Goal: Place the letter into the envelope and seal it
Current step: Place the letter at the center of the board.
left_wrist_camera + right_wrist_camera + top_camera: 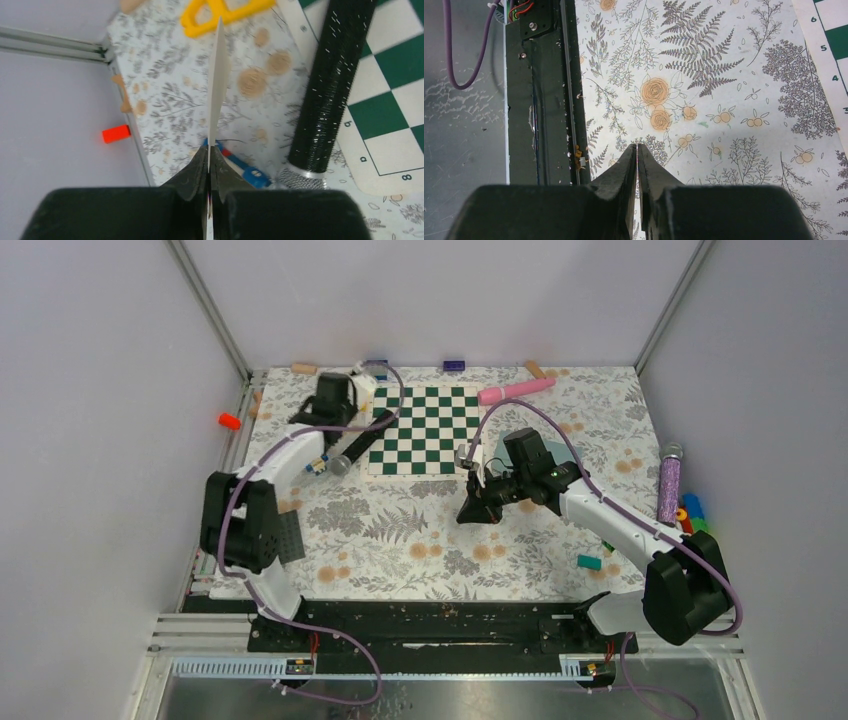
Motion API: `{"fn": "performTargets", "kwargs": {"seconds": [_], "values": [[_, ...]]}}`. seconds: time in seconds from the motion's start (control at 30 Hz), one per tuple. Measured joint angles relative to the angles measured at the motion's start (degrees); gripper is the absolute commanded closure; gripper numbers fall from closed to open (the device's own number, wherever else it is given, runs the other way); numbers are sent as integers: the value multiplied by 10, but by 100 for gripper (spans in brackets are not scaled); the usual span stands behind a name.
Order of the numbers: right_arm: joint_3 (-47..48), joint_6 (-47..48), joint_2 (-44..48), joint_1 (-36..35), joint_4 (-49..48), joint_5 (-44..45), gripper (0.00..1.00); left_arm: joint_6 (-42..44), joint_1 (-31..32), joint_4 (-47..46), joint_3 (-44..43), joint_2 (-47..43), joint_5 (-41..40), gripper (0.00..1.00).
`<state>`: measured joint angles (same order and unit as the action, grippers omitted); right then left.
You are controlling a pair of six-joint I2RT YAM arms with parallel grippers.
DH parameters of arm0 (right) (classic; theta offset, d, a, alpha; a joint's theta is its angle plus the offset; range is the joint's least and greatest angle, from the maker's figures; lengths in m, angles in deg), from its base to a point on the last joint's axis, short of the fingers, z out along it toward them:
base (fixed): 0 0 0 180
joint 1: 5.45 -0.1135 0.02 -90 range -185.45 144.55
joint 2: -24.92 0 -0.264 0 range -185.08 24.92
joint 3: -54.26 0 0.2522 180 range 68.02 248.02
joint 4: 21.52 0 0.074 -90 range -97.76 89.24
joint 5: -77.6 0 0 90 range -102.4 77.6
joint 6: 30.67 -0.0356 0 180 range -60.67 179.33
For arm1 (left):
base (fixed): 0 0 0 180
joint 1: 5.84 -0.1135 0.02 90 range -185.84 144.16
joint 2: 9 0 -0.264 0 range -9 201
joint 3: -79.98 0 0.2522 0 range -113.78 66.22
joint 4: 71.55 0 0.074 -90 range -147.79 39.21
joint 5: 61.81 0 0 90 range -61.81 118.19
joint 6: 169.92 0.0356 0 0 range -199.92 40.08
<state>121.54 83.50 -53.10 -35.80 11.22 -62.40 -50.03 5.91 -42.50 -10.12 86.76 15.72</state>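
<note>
Found left tool (208,148) clamped on letter (218,75), sheet edge-on above counter (170,105) beside black glitter tube (330,85). Found right tool (637,148) pressed together, nothing gripped. Noted envelope (574,452) flat on counter, partly under right arm.

white arms (610,520), black fingers (624,170), purple cables (448,55)

You get bright, even, diffuse light; soft shadows left of the chessboard (424,430). Wrist views blur close up; the black tube (332,85) beside it glints.
</note>
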Motion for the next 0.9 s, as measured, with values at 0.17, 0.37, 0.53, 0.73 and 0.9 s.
{"fn": "performTargets", "kwargs": {"seconds": [0.17,0.37,0.53,0.73,0.9], "values": [[0,0,0,1,0,0,89,15,51,-25,39,73,-83,100],[0,0,-5,2,0,0,89,-5,45,-43,42,64,-105,98],[0,0,-9,2,0,0,89,-30,53,-36,42,43,-94,96],[0,0,-9,2,0,0,87,-51,76,-2,42,37,-72,95],[0,-2,-9,5,0,0,82,-65,95,28,42,37,-56,85]]}}
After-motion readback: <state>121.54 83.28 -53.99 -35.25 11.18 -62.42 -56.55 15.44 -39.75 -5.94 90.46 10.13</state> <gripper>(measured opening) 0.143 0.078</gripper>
